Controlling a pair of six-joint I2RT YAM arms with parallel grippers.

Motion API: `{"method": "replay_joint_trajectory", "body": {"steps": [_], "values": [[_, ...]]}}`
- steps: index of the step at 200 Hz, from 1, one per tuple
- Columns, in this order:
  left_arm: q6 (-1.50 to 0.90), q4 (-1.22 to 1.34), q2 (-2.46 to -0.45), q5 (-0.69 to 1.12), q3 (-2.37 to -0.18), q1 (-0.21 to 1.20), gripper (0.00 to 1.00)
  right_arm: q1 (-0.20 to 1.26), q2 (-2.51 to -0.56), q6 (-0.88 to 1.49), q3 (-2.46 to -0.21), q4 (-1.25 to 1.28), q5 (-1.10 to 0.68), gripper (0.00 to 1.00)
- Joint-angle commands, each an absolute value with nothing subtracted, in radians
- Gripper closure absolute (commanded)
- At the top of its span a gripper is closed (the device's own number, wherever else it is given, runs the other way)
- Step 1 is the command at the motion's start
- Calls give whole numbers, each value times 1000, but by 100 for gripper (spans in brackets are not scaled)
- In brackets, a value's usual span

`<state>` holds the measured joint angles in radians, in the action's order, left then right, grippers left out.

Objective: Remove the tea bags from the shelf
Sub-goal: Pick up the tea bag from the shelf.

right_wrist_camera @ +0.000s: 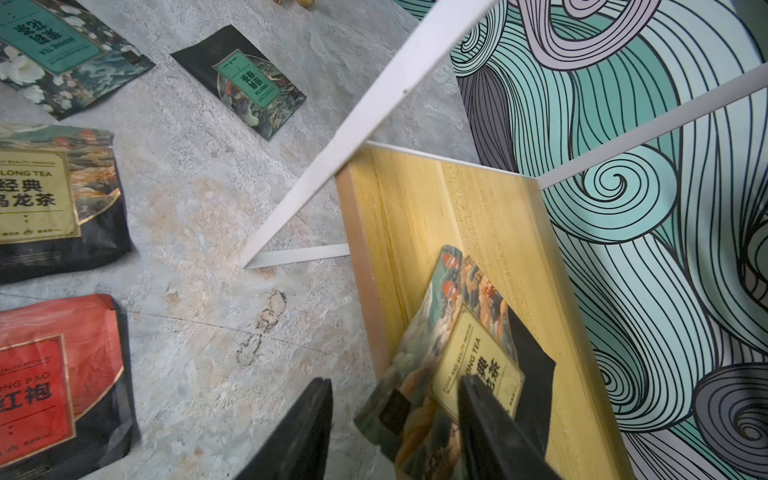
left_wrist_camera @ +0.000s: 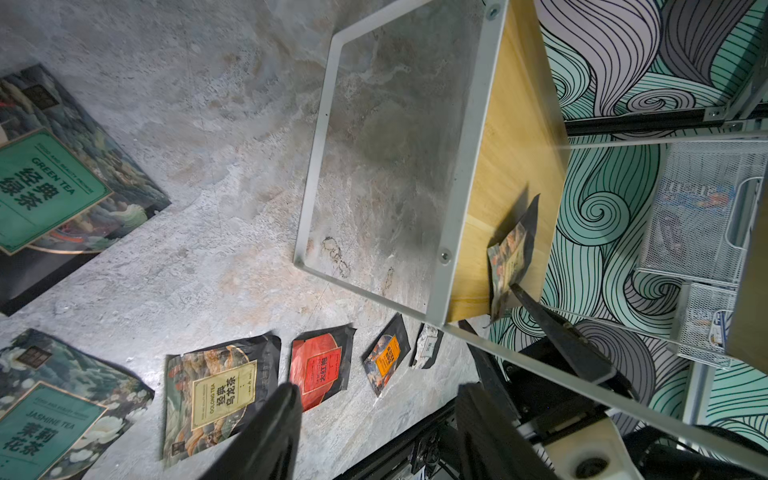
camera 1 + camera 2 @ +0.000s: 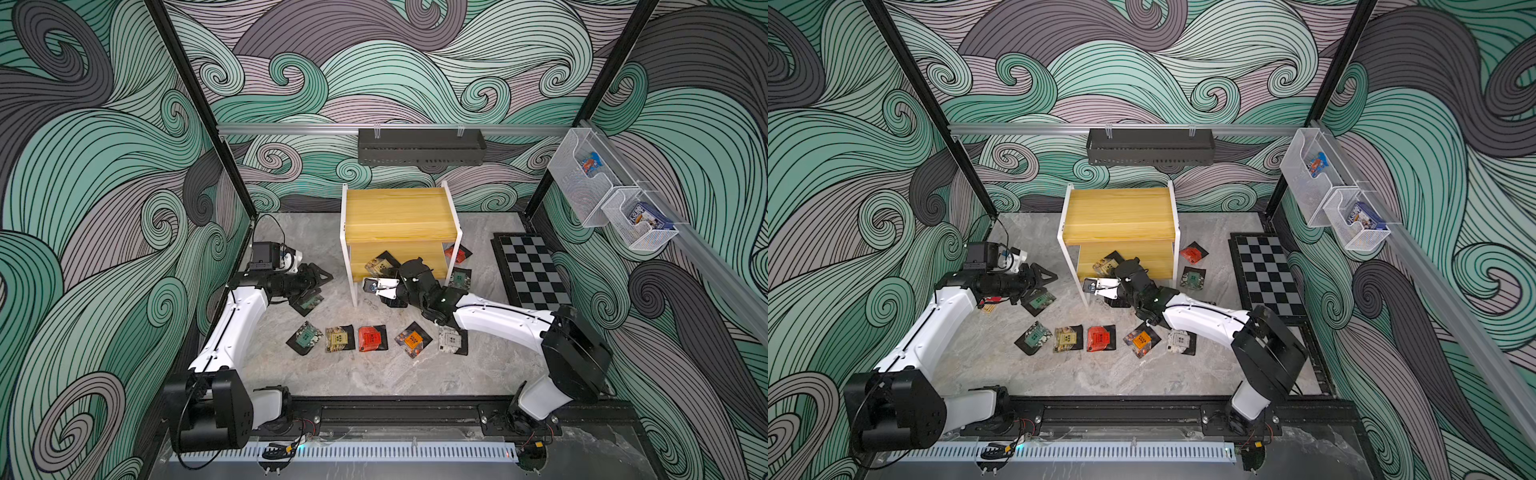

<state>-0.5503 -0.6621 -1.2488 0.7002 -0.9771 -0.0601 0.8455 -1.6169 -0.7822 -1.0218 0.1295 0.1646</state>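
Observation:
The shelf (image 3: 399, 208) has a bare top board. One yellow-labelled tea bag (image 3: 380, 264) lies on its lower board (image 1: 478, 216), sticking out over the front edge. My right gripper (image 1: 392, 380) is open at that edge, with the bag's corner (image 1: 457, 353) between its fingers. One finger lies over the label; the other stands apart over the table. My left gripper (image 2: 378, 388) is open and holds nothing, left of the shelf above a green tea bag (image 3: 309, 301). Several tea bags lie in a row on the table, such as the red one (image 3: 372, 338). Two more lie right of the shelf (image 3: 457, 266).
A checkerboard mat (image 3: 532, 270) lies at the right of the table. A long black tray (image 3: 419, 147) hangs on the back wall above the shelf. Two clear mesh bins (image 3: 582, 174) with blue packets hang on the right wall.

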Motion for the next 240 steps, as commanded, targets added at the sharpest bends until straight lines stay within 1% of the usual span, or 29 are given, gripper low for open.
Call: {"method": "replay_joint_trajectory", "body": {"steps": [1,23,77,101,126,145,167,207,240], "values": [[-545,-672,-1249,713,-975,-60,37,841,-1629,-775,-1035,147,186,52],[-544,-676,-1247,715,-973,-60,37,841,-1624,-776,-1031,148,193,57],[-544,-681,-1244,719,-981,-60,38,846,-1605,-779,-1036,125,208,74],[-545,-680,-1242,722,-979,-60,38,854,-1587,-781,-1032,113,219,78],[-546,-681,-1234,719,-979,-60,38,864,-1562,-782,-1025,104,228,85],[-551,-677,-1215,714,-980,-60,38,870,-1539,-785,-1025,92,236,88],[-554,-680,-1190,697,-988,-60,38,877,-1502,-786,-1025,80,246,93],[-553,-672,-1133,687,-1006,-60,37,907,-1396,-769,-1022,14,243,95],[-550,-650,-1089,702,-1018,-58,37,925,-1280,-700,-1016,-73,196,94]]}}
